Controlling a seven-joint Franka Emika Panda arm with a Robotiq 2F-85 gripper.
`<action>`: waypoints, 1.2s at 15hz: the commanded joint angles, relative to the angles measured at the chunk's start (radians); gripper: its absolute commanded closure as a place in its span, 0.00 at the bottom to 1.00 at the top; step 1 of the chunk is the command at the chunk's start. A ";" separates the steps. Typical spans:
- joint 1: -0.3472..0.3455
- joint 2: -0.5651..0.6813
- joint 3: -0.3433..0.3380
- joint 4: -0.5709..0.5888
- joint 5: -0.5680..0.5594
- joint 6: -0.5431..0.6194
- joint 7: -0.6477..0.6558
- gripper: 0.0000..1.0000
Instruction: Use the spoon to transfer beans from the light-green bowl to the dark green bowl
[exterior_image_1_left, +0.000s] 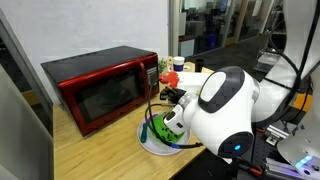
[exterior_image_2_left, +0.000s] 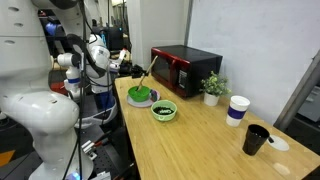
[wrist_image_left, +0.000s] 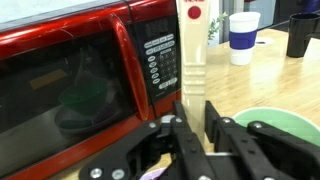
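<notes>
Microwave (exterior_image_2_left: 186, 68) beside dark green bowl (exterior_image_2_left: 140, 96)

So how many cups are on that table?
2: a white cup with a blue band beside the potted plant, and a black cup near the edge of the table. Others may be hidden.

Both exterior views are lit brightly and evenly by diffuse indoor light. The white wall (exterior_image_2_left: 250, 40) is rendered nearly washed out, while the far background is left dim. Only faint, soft shadows are cast on the wooden tabletop (exterior_image_2_left: 200, 130). In an exterior view the robot arm (exterior_image_1_left: 225, 105), close to the lens, is shown soft and out of focus. In the wrist view pale reflections are carried on the glossy microwave (wrist_image_left: 70, 90) door, and the gripper (wrist_image_left: 198, 125) is seen dark and slightly blurred. Fine detail is lost throughout.
</notes>
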 joint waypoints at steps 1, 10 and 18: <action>0.011 0.035 0.012 0.013 -0.027 -0.076 -0.015 0.94; 0.032 0.101 0.024 0.041 -0.072 -0.215 -0.034 0.94; 0.054 0.165 0.025 0.080 -0.105 -0.311 -0.091 0.94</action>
